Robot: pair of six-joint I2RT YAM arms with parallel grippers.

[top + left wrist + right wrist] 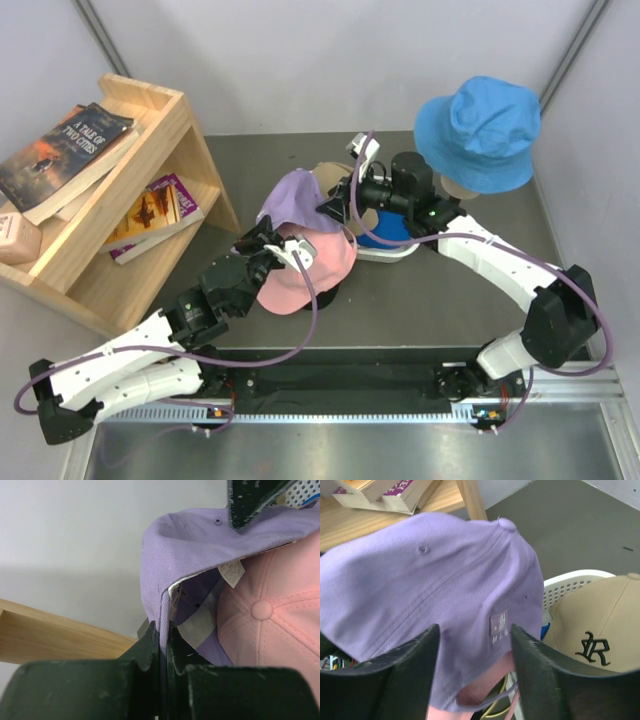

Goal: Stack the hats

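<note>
Tabletop (480,290) — dark grey, white walls

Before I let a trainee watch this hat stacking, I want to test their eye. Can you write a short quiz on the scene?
1. True or false: the left gripper is shut on the lavender cap.
2. Which cap lies directly under the lavender one? A) tan B) pink C) white
3. Fill in: the right gripper's fingers stand on either side of the lavender cap's back, and the jaws are ____.

Key:
1. True. Its fingers pinch the cap's edge.
2. B. The pink cap sits beneath it; the tan cap lies off to the side.
3. Open.
</note>
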